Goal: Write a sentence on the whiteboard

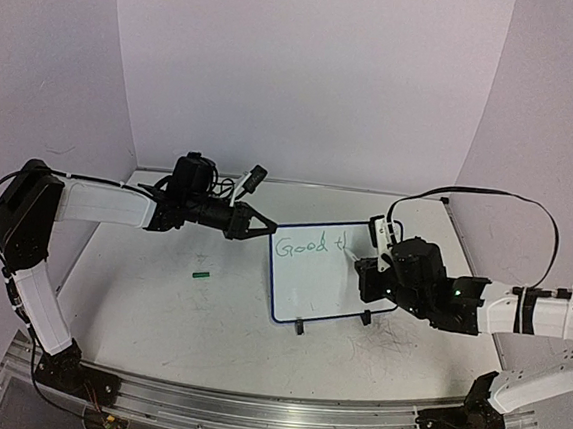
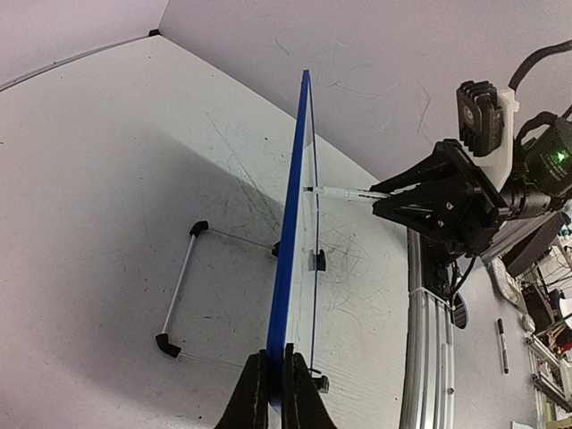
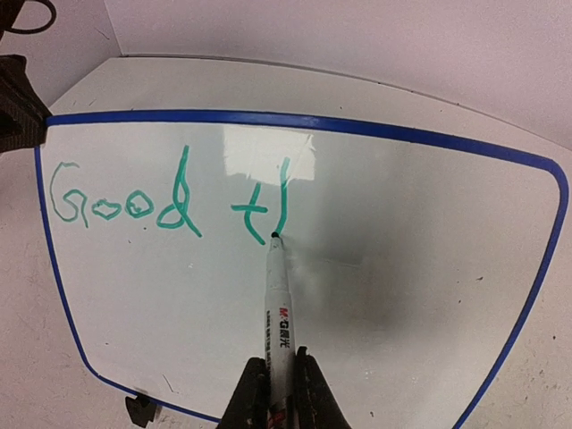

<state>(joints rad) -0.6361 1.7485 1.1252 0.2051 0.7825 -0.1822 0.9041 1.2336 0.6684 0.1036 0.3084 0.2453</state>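
The whiteboard [image 1: 315,292] stands tilted on the table, its blue frame edge-on in the left wrist view [image 2: 290,232]. My left gripper [image 1: 265,226] is shut on its top left edge, the fingers [image 2: 275,380] pinching the frame. Green writing [image 3: 170,201] reads "Good" followed by a "t" and one stroke, also legible in the top view [image 1: 309,246]. My right gripper [image 3: 280,393] is shut on a white marker [image 3: 279,304]. The marker tip touches the board at the bottom of the last stroke.
A small green cap [image 1: 201,275] lies on the table left of the board. Two black clip feet [image 1: 300,326] hold the board's lower edge, and a wire stand [image 2: 179,286] props it from behind. A metal rail [image 1: 269,414] runs along the near edge.
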